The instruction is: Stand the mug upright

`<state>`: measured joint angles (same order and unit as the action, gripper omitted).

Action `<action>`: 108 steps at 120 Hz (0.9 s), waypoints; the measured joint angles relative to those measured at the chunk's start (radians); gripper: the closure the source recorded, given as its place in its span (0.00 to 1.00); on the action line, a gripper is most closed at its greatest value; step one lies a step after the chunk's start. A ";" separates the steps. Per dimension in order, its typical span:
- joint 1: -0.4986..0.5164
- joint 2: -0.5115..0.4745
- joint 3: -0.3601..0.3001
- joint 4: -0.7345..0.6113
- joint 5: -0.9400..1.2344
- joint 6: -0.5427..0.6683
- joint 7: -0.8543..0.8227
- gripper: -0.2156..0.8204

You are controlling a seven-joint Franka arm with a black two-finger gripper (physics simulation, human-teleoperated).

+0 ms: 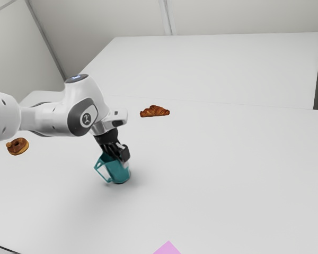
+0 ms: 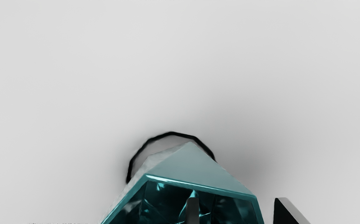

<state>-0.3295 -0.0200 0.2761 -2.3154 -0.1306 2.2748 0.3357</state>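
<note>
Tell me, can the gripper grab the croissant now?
Probably not yet: one finger of the gripper is down in the mug. Nothing else seems to block its way to the croissant.

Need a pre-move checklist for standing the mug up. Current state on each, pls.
1. Tool straddles the mug wall, one finger over or in the mouth, the other outside: ok.
2. Tool shut on the wall: not ok, there's a gap between the wall and the outer finger.
3. Mouth up, base toward the table: ok.
4. Base flat on the table: cannot tell.
5. Handle out of the fingers' way: ok, it juts toward the exterior view's left.
6. Croissant and donut apart from the mug: ok.
</note>
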 joint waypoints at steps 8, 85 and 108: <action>0.005 0.000 0.000 -0.001 -0.002 0.006 -0.024 0.50; 0.063 -0.195 -0.089 0.619 0.136 -0.547 -0.185 0.24; 0.063 -0.195 -0.089 0.632 0.156 -0.662 -0.214 0.23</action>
<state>-0.2667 -0.2148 0.1872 -1.6836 0.0252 1.6124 0.1219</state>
